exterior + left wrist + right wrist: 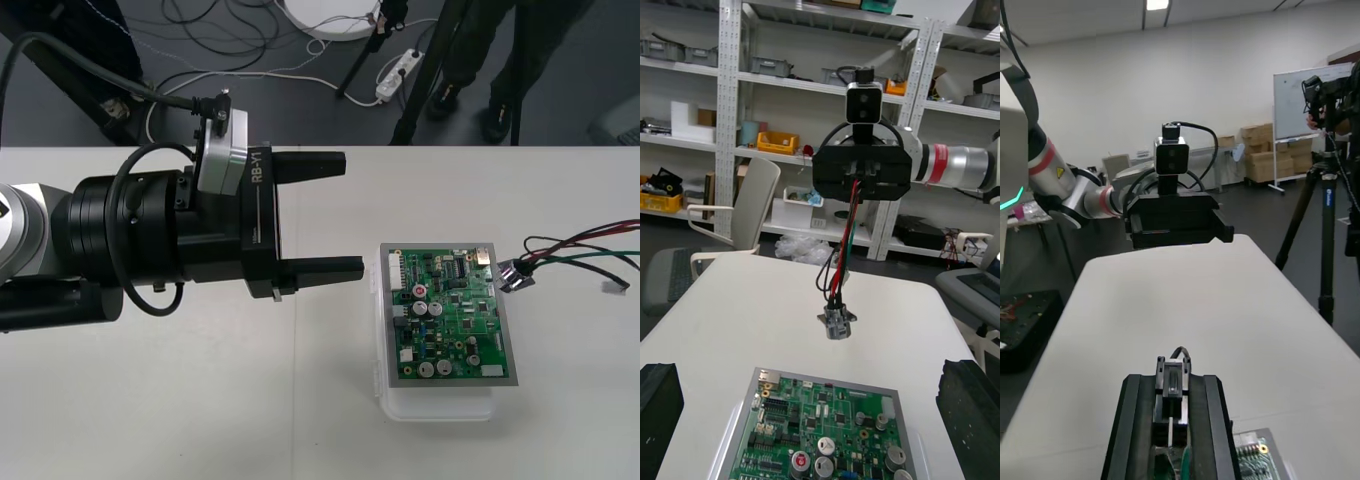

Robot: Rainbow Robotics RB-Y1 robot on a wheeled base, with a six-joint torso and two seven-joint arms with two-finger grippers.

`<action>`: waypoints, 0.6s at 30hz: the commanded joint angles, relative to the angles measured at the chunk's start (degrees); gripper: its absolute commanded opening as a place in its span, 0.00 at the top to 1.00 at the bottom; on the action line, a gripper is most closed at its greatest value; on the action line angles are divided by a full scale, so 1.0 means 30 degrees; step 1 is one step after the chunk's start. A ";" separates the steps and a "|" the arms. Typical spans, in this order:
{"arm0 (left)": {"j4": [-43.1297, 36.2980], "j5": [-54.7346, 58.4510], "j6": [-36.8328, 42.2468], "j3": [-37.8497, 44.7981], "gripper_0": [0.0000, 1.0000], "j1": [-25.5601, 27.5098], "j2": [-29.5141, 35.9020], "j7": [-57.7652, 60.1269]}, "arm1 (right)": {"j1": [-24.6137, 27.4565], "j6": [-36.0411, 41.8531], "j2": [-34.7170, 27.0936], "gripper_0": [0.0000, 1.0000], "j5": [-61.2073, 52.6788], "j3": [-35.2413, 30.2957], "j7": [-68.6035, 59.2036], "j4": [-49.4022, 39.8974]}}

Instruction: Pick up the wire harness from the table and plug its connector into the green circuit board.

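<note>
The right pincer [859,176] is closed on the wires of the wire harness [585,245]. The harness's metal socket [515,275] sits at centre right of the front view, just beside the upper right corner of the green circuit board [452,315]. The wires run left-right toward the frame's right edge. The left pincer [350,216], wide open and empty, hovers centre left. The left arm is judged nearer the board.

White "RB-Y1" [257,167] printed lengthwise on the black body of the left gripper [353,216], just behind its fingers [320,270]. Yellow label [1058,172] stuck on the left arm [1084,196], behind that gripper by the red ring [1046,157]: too small to read. Board [455,315] markings likewise unreadable.
</note>
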 commanded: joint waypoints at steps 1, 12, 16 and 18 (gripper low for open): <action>-0.0691 0.0564 0.0862 -0.0898 0.00 -0.1354 0.0047 -0.0709 | -0.1340 -0.0116 0.1655 1.00 0.0849 0.0098 -0.1390 -0.1004; -0.0691 0.0330 0.0862 -0.1602 0.00 -0.1852 -0.1213 -0.0709 | -0.1809 0.1495 0.4350 1.00 0.3310 0.0186 -0.2796 -0.3201; -0.0691 -0.0168 0.0862 -0.1836 0.00 -0.1998 -0.1535 -0.0709 | -0.2102 0.1554 0.5258 1.00 0.4306 0.0215 -0.3089 -0.3552; -0.0691 -0.0285 0.0921 -0.1982 0.00 -0.2027 -0.1653 -0.0709 | -0.2278 0.1583 0.5639 1.00 0.4834 0.0244 -0.3236 -0.3728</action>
